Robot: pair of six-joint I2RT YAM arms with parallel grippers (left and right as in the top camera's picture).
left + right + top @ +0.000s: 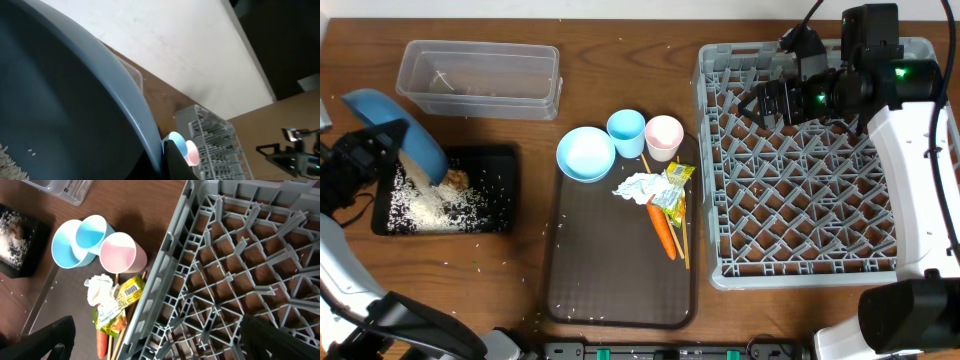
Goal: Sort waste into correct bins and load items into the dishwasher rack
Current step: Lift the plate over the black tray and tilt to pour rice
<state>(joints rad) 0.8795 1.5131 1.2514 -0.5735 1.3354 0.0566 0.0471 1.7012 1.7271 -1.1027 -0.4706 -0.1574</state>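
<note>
1. Overhead view: the left claw (pixel 378 143), clamped on the large blue plate (pixel 400 130), tilts it over the shallow black rectangular tray (pixel 508 190) at 9 o'clock, where loose white rice (pixel 435 205) lies piled.
2. At 3 o'clock the right claw (pixel 760 100) hangs spread apart above the large square grey plastic crate (pixel 800 200).
3. Step in hand: tipping waste. The next move likely calls for carrying the plate across and slotting it upright between pegs.

Left fingers (pixel 172 161) clamped tight, right fingers (pixel 280 340) spread wide.

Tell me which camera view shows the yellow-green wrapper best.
The right wrist view: the wrapper lies close, its barcode visible. The overhead view shows it small on the brown tray. The left wrist view misses it.
</note>
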